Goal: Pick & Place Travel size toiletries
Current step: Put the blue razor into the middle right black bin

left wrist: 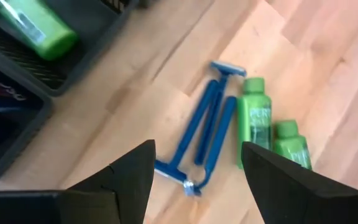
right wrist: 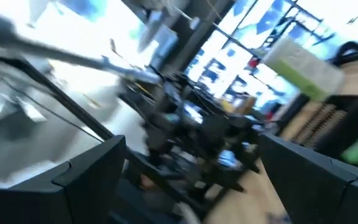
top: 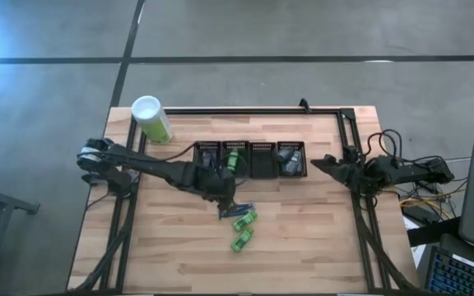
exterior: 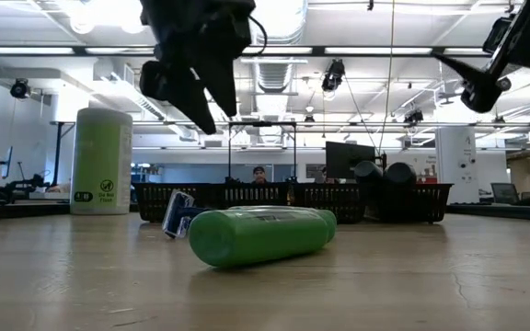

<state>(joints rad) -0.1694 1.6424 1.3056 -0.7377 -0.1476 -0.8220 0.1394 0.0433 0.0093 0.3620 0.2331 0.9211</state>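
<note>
Pale wood table (top: 303,247) with a row of black mesh bins (top: 262,160) across the middle, and that's clearly the drop-off: one bin already has a green tube (top: 232,159) in it, another a grey bottle (top: 287,158). A tall pale-green canister (top: 151,120) stands off near the back corner, not part of the job as far as I can tell.

The left gripper (left wrist: 194,165) hangs right over the leftovers, jaws partly open and holding nothing. Three blue razors (left wrist: 205,129) lie directly between and just ahead of the jaws, with two green tubes (left wrist: 254,119) just outside one finger. My guess is it's lining up on the razors.

The right gripper (top: 318,162) moves beside the end bin, raised, jaws apart and empty.

The wrist cam shows the razors are three, lying head-to-tail; from overhead they're just a blue smudge. The low view shows the left gripper is well above the table, not touching anything.
</note>
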